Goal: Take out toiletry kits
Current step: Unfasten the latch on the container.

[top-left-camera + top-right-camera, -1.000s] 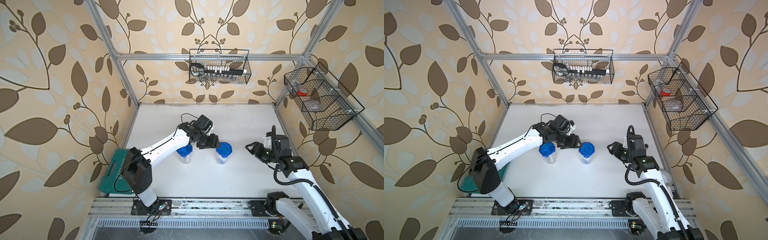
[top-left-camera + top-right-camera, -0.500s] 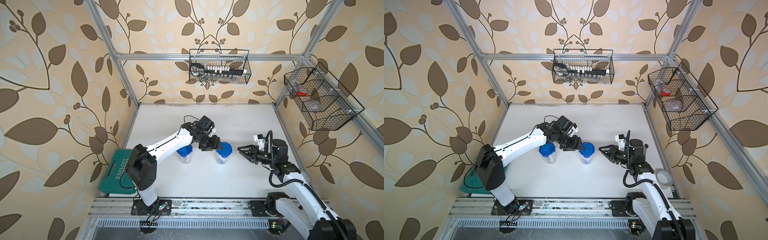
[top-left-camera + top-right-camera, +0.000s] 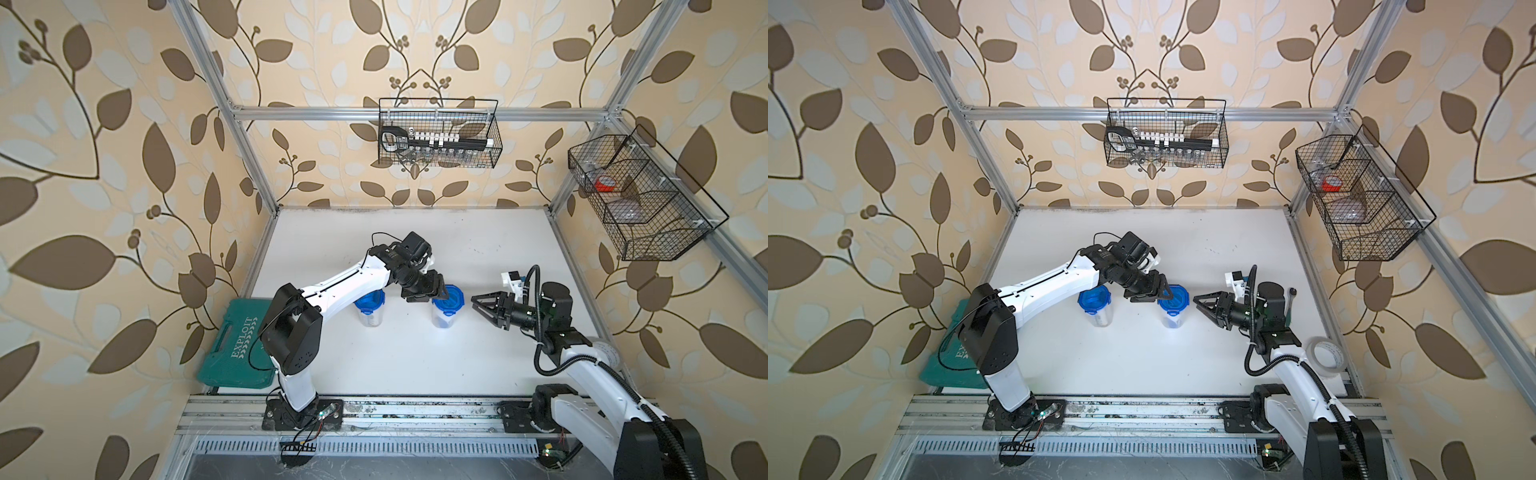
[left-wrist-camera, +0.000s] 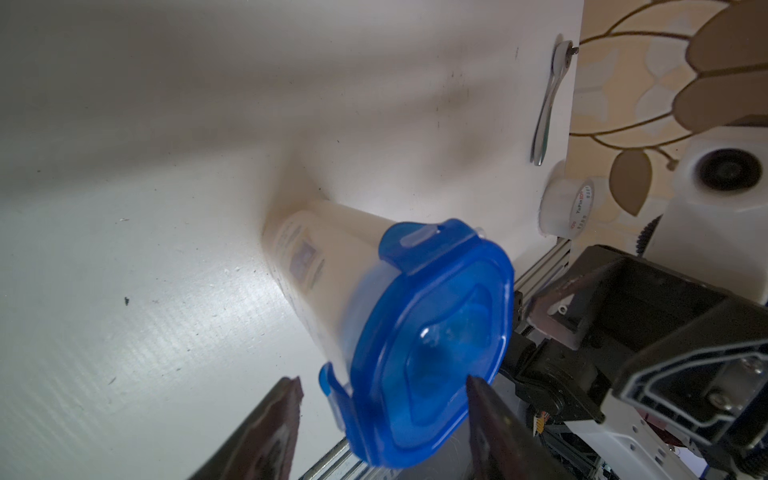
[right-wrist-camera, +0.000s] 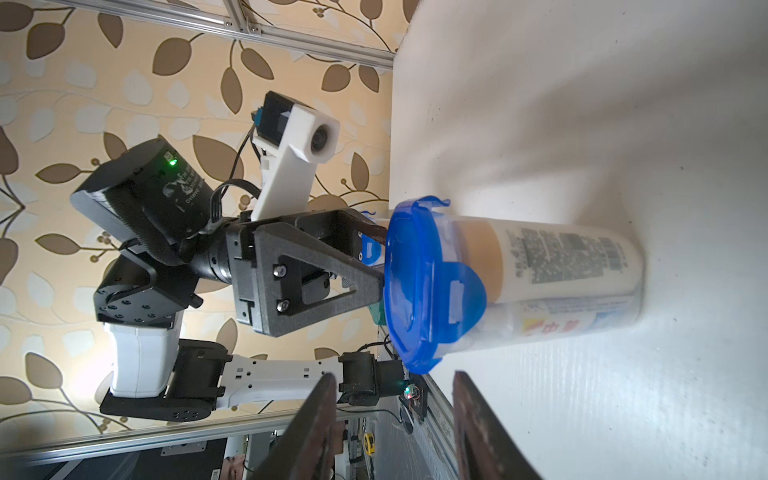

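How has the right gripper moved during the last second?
Yes. In both top views the right gripper has advanced toward the lidded jar, away from the right table edge.

My left arm hides part of the left jar (image 3: 369, 309) in both top views. Printed toiletries (image 5: 569, 266) press against the right jar's (image 5: 540, 286) wall, their labels too blurred to read. The wall basket's (image 3: 438, 133) small contents are unclear. My right end effector (image 5: 390, 424) fingers run off the frame.
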{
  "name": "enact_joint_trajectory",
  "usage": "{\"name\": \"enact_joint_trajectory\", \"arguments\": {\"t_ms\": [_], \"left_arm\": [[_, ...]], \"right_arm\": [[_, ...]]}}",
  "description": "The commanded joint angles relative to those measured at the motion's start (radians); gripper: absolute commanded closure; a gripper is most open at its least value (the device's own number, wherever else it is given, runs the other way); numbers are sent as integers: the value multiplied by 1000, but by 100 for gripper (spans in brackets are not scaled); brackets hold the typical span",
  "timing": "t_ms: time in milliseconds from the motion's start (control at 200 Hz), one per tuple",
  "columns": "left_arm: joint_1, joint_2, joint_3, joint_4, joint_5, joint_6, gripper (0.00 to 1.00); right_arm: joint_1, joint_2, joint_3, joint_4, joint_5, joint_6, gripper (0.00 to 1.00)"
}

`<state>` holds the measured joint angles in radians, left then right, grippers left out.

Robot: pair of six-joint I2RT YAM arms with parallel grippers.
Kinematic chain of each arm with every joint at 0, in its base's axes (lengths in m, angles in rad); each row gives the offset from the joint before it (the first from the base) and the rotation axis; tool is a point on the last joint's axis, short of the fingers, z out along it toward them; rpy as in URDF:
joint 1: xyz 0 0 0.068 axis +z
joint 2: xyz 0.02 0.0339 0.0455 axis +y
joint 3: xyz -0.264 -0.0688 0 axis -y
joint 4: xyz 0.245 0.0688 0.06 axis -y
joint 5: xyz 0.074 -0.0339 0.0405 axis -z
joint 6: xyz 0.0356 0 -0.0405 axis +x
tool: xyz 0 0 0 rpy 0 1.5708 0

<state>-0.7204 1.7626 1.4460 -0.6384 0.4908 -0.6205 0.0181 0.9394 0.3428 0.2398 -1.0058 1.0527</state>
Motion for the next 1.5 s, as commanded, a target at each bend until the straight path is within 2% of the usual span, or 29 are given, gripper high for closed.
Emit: {"name": "enact_joint_trajectory", "arguments": {"t_ms": [0,245,395,510,705,790,995,1255,1500], "left_arm": [[0,-6,30,8,12,-11,35],[1,2,18,14,16,-15,37],[1,1,11,17,18,-11,38],[1,5,-10,31,19,-17,38],[0,3,-44,36,6,-18,38],[1,11,-53,32,5,-20,38],[1,18,-55,23,-12,-23,38],[0,20,-80,13,-24,-28,40],[1,31,-81,-11,-48,-27,42]], "right_arm": [[-3,16,-33,91,-33,45,55],[-3,8,-61,183,-45,98,55],[-3,29,-103,318,-61,174,55],[-3,44,-104,328,-65,177,55],[7,135,-114,441,-51,244,57],[20,178,-99,427,-17,245,60],[29,238,-100,444,22,244,59],[52,363,-115,753,6,375,56],[70,421,-123,847,22,405,56]]}}
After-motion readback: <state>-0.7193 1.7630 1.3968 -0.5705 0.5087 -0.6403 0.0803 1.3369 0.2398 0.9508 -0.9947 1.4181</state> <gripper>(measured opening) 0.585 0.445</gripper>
